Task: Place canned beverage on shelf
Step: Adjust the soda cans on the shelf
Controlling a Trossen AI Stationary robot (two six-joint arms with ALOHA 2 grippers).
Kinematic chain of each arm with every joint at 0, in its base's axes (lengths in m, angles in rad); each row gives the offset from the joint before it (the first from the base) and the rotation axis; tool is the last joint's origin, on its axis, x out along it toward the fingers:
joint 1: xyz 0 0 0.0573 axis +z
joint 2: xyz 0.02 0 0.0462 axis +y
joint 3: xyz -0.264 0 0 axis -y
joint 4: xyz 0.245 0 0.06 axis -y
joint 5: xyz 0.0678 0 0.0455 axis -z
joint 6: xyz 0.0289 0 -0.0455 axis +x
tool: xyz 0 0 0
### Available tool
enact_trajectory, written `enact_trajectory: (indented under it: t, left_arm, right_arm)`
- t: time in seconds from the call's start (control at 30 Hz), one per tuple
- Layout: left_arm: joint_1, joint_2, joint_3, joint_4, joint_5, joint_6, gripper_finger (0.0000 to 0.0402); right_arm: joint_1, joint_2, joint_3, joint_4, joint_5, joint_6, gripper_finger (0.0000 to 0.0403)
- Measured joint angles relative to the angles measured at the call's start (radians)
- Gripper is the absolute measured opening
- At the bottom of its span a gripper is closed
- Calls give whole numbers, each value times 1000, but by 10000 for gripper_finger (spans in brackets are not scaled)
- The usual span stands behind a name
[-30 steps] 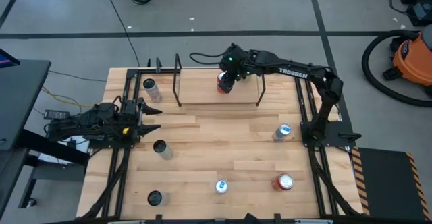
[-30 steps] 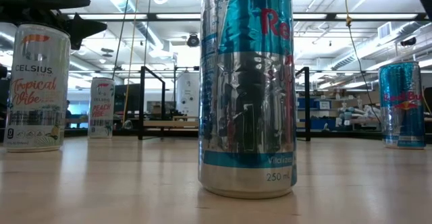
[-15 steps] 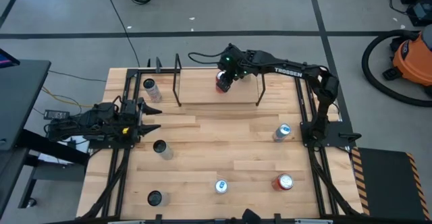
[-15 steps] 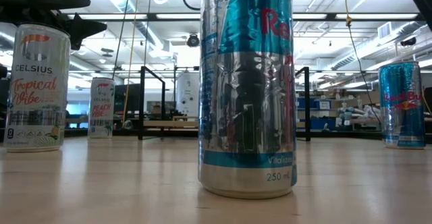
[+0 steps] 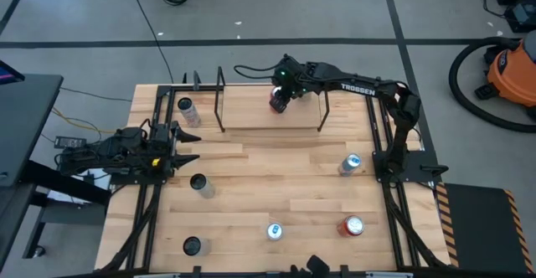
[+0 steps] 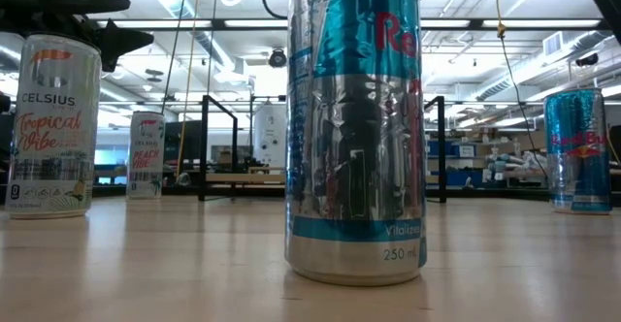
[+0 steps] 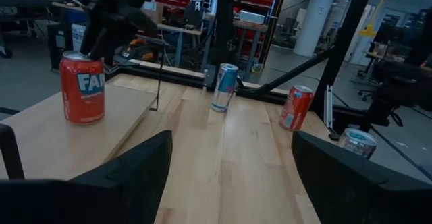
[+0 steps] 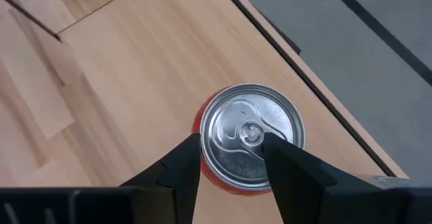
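Note:
A red canned beverage (image 5: 275, 105) stands upright by its base on the light wood board of the shelf (image 5: 251, 117), between the black end frames. It also shows in the left wrist view (image 7: 82, 89) and, from above, in the right wrist view (image 8: 248, 140). My right gripper (image 8: 233, 143) hangs part shut just above the can's top, fingers pointing down; one finger overlaps the lid in the picture. I see no touch. My left gripper (image 5: 186, 144) waits open and empty at the table's left edge.
Other cans stand on the table: one left of the shelf (image 5: 186, 109), two at the near left (image 5: 198, 183) (image 5: 193, 245), a slim blue one (image 5: 274, 231), a red one (image 5: 350, 225) and a blue one (image 5: 350, 164) at the right. Bare wood lies mid-table.

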Motion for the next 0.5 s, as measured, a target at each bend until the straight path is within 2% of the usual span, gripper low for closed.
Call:
enact_trajectory:
  t: [0.5]
  left_arm:
    - [0,0,0,0,0,0,309]
  right_arm:
    - [-68,0,-1,-2,3,-9,167]
